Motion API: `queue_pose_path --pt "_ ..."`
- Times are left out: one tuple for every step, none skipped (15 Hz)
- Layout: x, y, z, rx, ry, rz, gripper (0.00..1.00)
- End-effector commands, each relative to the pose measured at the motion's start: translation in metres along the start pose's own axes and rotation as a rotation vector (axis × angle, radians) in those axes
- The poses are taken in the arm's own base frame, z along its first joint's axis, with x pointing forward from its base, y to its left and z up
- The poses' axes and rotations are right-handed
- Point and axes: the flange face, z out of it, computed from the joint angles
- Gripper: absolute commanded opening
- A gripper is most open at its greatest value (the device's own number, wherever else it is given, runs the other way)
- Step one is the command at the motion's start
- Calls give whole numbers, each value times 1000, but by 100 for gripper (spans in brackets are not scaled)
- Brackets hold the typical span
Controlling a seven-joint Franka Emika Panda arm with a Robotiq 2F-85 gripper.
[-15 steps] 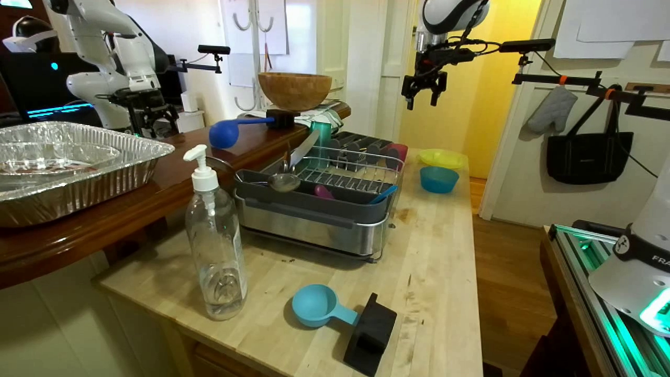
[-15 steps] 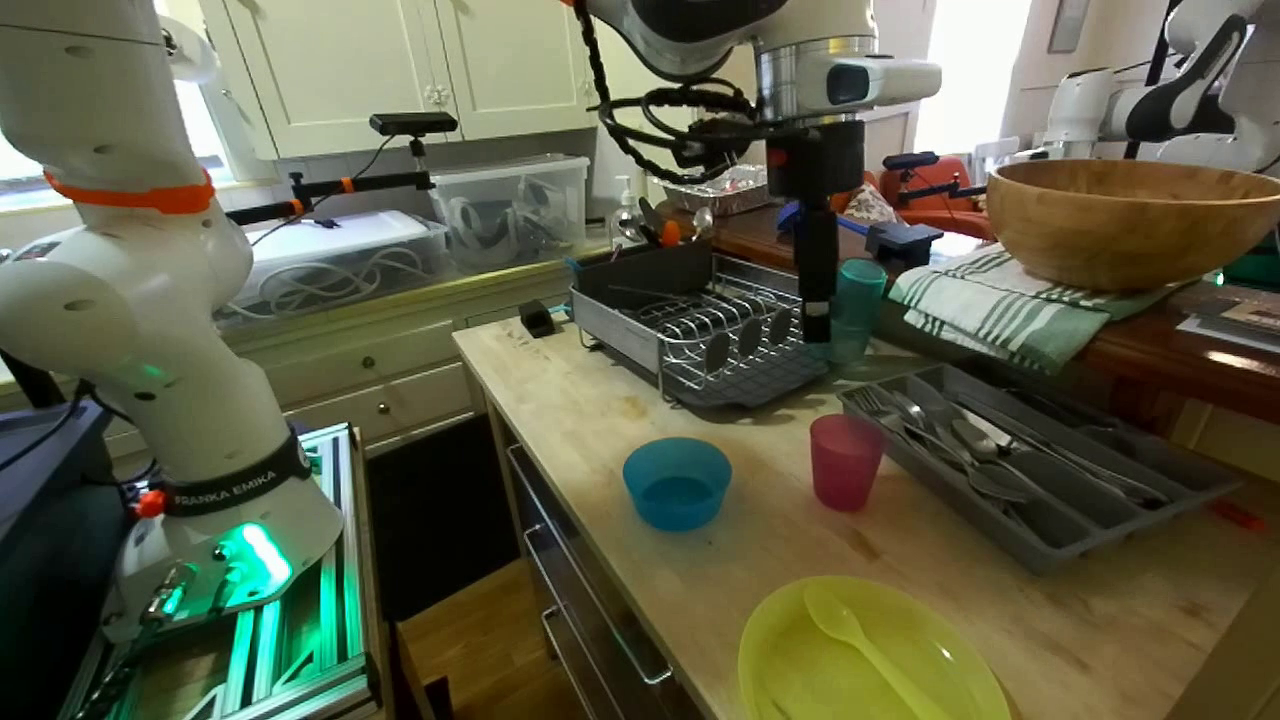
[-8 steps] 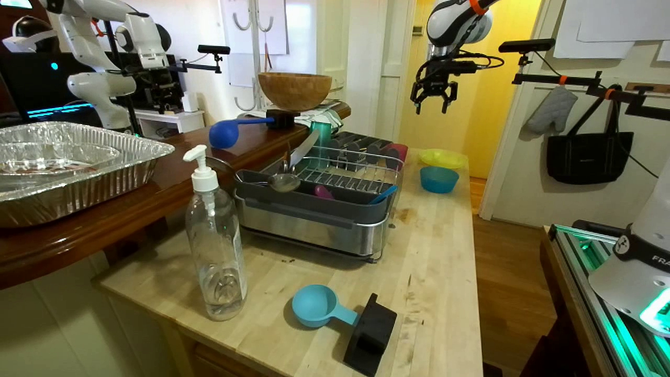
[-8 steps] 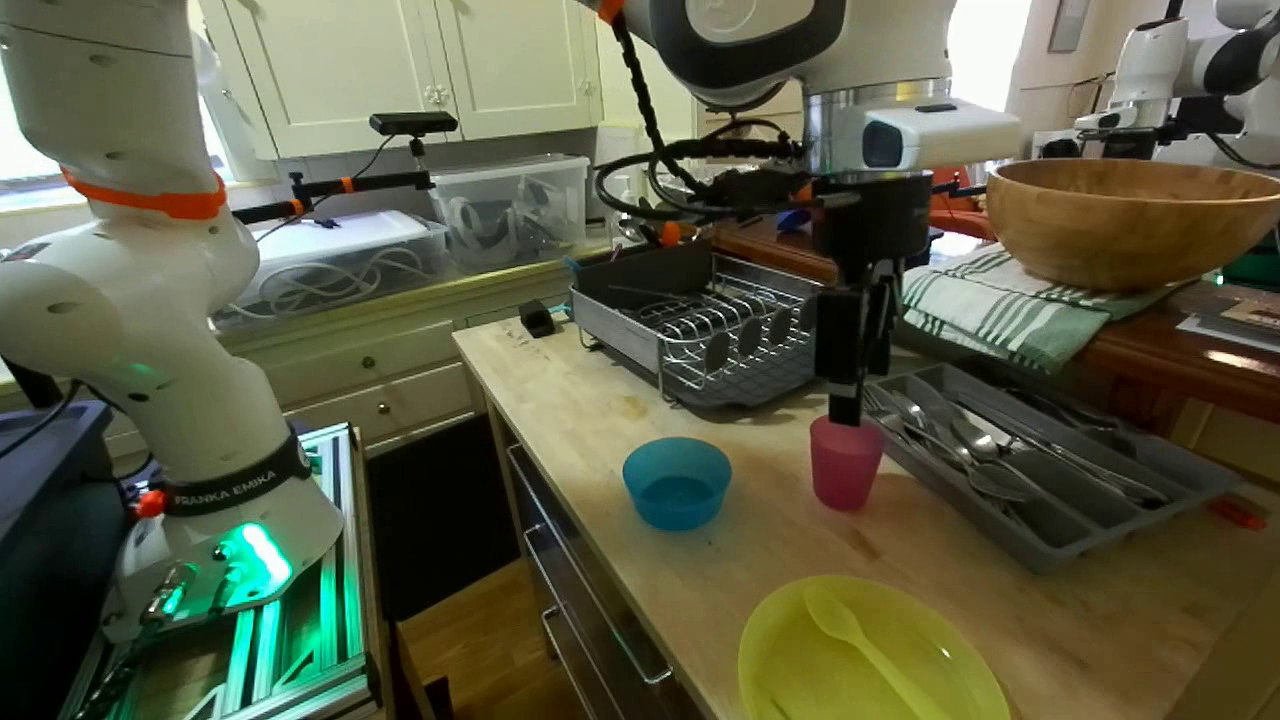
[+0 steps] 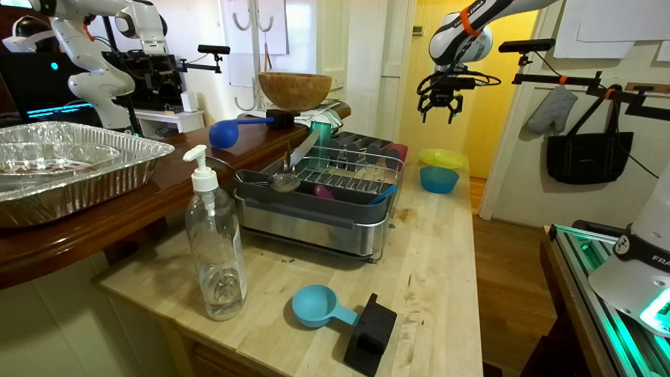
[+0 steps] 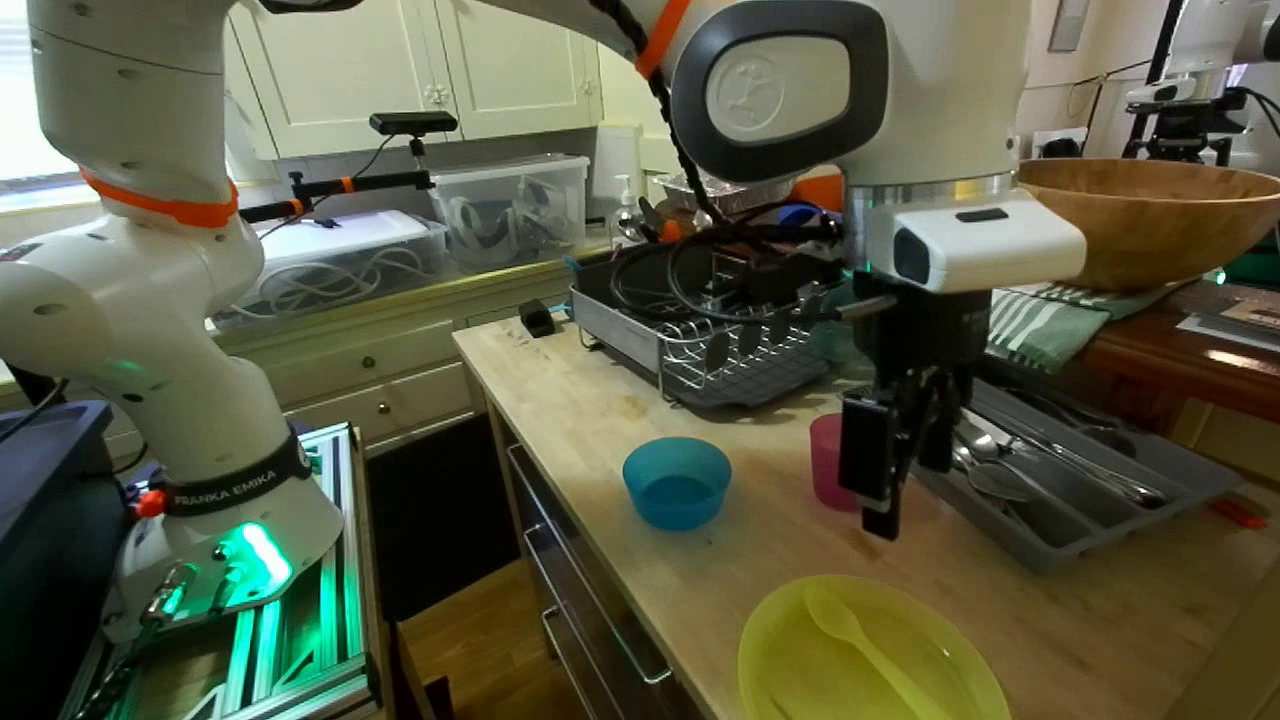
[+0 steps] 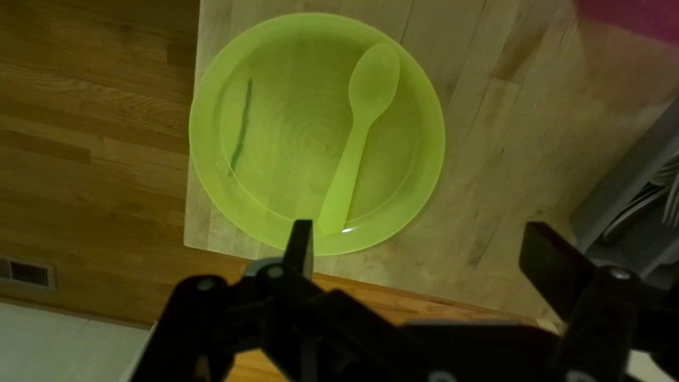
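Wooden counter (image 5: 434,293) with gripper (image 5: 437,121) above it; jaws spread wide apart.
Dish rack (image 5: 314,232): lower than the jaws and well apart from them. Grey cutlery tray (image 7: 620,185): below the jaws, toward the right-hand finger in the wrist view. Yellow plate (image 7: 297,132): below and ahead of the jaws in that view, its near rim partly covered by the left-hand fingertip. Blue bowl (image 6: 677,490): well apart from the jaws, on the counter. Pink cup (image 6: 825,465): partly hidden behind the jaws in an exterior view. Yellow spoon (image 7: 358,138): on the plate, handle end toward the jaws.
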Motion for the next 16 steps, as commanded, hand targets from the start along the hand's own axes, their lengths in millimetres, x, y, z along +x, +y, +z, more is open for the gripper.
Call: queue_pose_path --pt "13 5 28 9 48 37 100" --pt "15 7 36 7 57 38 100" --pt "20 11 44 3 54 30 100" --pt "22 14 50 4 36 36 100" --pt "22 16 56 6 22 41 100" --pt "22 19 62 5 0 34 100" --pt "22 21 69 4 -5 34 100" --pt "22 24 75 2 -11 28 100" --pt "22 26 81 -5 -14 24 100" --pt "22 28 86 -11 -14 26 100" --pt "22 30 91 -14 -14 29 100" --pt "23 31 96 -15 -15 36 100" --pt "23 31 101 -14 -16 46 100" --pt "23 32 105 -19 -16 49 100" --pt "22 33 109 -21 -22 51 100" --pt "21 33 113 -25 -24 49 100"
